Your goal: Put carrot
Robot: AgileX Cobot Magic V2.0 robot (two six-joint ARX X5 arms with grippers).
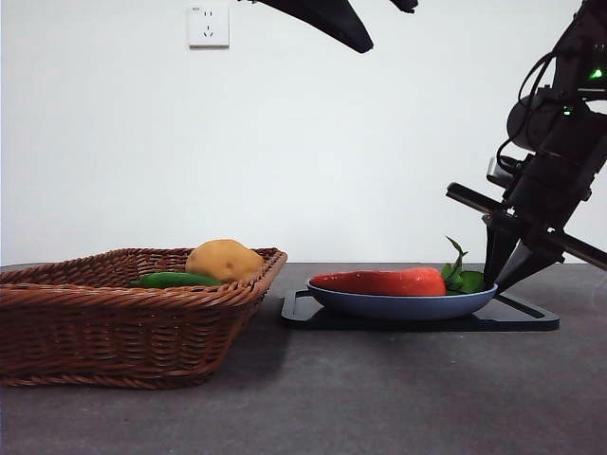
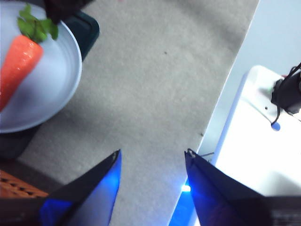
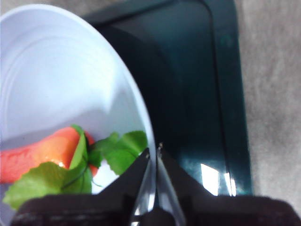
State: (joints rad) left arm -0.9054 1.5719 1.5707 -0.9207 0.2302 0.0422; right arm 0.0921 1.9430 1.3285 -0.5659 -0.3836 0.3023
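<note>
The carrot (image 1: 379,282) lies on its side in the blue plate (image 1: 398,305), its green leafy top toward the right. In the right wrist view the carrot (image 3: 42,155) and its leaves fill the near part of the plate (image 3: 56,70). My right gripper (image 1: 495,282) is shut, its tips (image 3: 153,149) at the plate's rim beside the leaves, with the rim between them. My left gripper (image 2: 150,155) hangs open high over bare table, away from the carrot (image 2: 19,61), and holds nothing.
The plate rests on a dark tray (image 1: 522,318). To the left stands a wicker basket (image 1: 123,332) holding a tan potato (image 1: 224,260) and a slim green vegetable (image 1: 175,280). The left arm shows only as a black tip (image 1: 332,19) at the top.
</note>
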